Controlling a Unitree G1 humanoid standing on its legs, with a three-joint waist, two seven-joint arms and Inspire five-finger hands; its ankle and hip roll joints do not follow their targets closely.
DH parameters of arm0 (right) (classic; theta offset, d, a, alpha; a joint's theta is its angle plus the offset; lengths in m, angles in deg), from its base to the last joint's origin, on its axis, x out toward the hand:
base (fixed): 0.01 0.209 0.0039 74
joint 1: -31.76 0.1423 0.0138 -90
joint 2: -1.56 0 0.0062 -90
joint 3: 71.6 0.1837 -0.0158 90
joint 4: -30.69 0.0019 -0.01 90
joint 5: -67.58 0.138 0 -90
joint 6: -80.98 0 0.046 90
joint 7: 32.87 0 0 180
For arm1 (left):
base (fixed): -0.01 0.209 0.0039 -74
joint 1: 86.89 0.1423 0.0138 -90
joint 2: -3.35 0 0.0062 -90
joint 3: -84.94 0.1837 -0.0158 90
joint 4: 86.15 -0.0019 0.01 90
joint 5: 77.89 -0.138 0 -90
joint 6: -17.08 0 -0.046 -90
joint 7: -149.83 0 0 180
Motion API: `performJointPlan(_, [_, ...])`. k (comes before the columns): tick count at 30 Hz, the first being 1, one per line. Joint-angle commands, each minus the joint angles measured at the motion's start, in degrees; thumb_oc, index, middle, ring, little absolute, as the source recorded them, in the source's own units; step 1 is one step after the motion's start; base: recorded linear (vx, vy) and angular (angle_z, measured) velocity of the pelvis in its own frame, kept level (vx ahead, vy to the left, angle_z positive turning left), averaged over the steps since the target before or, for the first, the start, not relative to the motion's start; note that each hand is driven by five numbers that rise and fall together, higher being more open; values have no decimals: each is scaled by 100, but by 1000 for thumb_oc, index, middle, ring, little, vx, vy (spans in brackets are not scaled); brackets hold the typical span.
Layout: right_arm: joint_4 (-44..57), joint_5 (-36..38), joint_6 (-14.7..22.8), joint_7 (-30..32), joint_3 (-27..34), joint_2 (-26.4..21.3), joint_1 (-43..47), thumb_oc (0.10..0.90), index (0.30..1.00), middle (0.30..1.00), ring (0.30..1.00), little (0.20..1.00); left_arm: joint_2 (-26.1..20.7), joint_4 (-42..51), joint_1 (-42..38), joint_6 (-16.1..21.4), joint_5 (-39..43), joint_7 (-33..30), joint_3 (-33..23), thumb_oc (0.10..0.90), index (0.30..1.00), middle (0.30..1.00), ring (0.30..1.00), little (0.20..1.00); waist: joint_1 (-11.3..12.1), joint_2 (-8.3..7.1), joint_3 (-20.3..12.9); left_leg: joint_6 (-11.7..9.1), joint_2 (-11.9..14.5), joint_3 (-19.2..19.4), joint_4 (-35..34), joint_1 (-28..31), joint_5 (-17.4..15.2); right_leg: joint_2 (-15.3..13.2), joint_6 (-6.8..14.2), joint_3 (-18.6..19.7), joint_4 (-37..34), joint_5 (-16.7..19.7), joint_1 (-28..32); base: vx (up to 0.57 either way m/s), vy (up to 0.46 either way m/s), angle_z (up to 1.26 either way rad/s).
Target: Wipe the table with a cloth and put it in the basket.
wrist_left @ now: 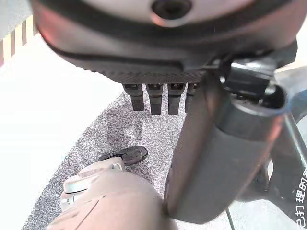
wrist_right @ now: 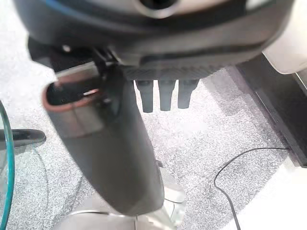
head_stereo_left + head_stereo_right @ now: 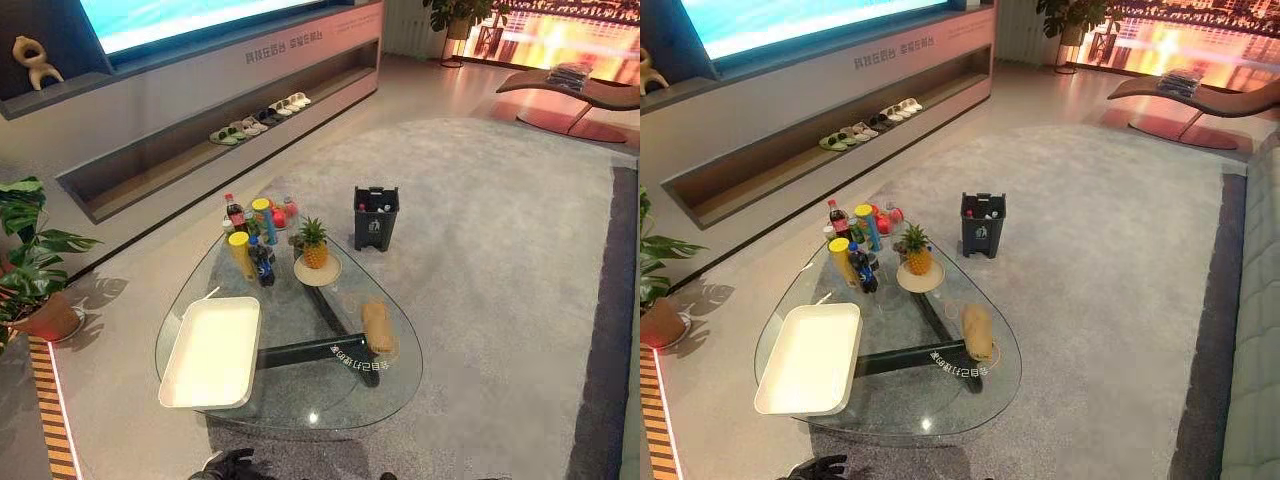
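Observation:
A folded tan cloth (image 3: 377, 327) lies on the right side of the round glass table (image 3: 300, 392), apart from both hands. On the table's left side rests a shallow white rectangular basket (image 3: 212, 350), with nothing in it. My left hand (image 1: 156, 98) hangs low beside the table over the grey carpet, fingers straight, holding nothing. My right hand (image 2: 165, 96) also hangs over the carpet with straight fingers and nothing in it.
Several bottles (image 3: 250, 235) and a pineapple on a plate (image 3: 315, 250) crowd the table's far side. A black bin (image 3: 376, 217) stands on the carpet beyond the table. A potted plant (image 3: 35, 270) is at the left, a low shelf with shoes (image 3: 260, 117) behind.

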Motion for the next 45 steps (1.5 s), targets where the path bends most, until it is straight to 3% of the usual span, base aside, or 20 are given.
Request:
performJointPlan(1, [-275,-103,51,104,-169,-143,349,800,900,900,900,900,-21,-320,-463,99,-171,-57,43,800,900,900,900,900,74,-108,164,-91,-109,28,3,-75,-376,11,155,-180,189,-466,89,-120,6,12])
performJointPlan(35, [-226,-70,-247,8,-203,-212,466,800,900,900,900,900,-69,-249,-465,86,164,-264,-88,800,900,900,900,900,123,-79,159,-112,-107,-34,3,-72,-344,16,141,-201,162,-442,134,4,1,0])
performJointPlan(40, [-242,-145,-190,-43,-168,-269,396,800,900,900,900,900,-89,-243,-423,126,240,-279,-129,800,900,900,900,900,100,-60,221,-105,-123,-50,3,-147,-309,24,142,-171,129,-391,75,13,1,0])
performJointPlan(45, [-136,-115,23,45,-216,-442,382,800,900,900,900,900,-202,-76,-519,407,773,-469,-180,800,900,900,900,900,-2,27,684,-95,-164,-54,3,-693,-104,24,155,-58,135,-195,-503,-149,23,-2])
